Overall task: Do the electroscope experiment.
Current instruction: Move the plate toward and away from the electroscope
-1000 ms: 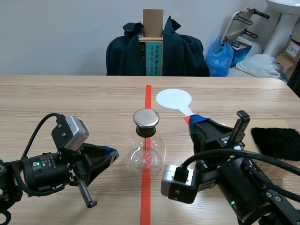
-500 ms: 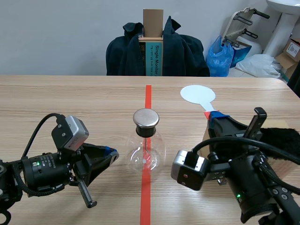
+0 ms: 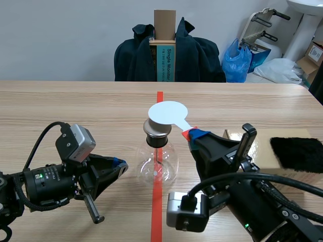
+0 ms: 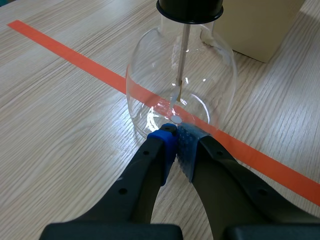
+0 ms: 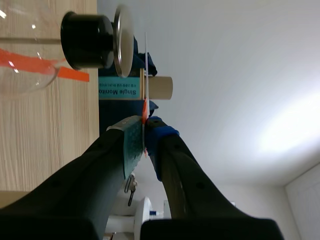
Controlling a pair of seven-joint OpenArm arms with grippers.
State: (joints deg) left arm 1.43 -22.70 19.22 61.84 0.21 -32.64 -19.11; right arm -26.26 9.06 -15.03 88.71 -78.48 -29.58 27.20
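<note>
The right gripper (image 3: 194, 135), clamped on the handle of the paddle (image 3: 167, 113), held its disc flat just above the cap (image 3: 157, 127) of the flask (image 3: 157, 166) at mid-table, handle trailing toward the right edge; the left gripper (image 4: 175, 145), closed on nothing, sat at the flask's base.

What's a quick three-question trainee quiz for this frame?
1. True or false: the left gripper grips the clear round glass flask.
2. The right gripper holds: A the flask; B the white round paddle with a red handle; C nothing.
3. What lies on the tan cardboard box?
Key: 1 false, its fingers are shut on nothing beside the flask; 2 B; 3 the black furry cloth.
</note>
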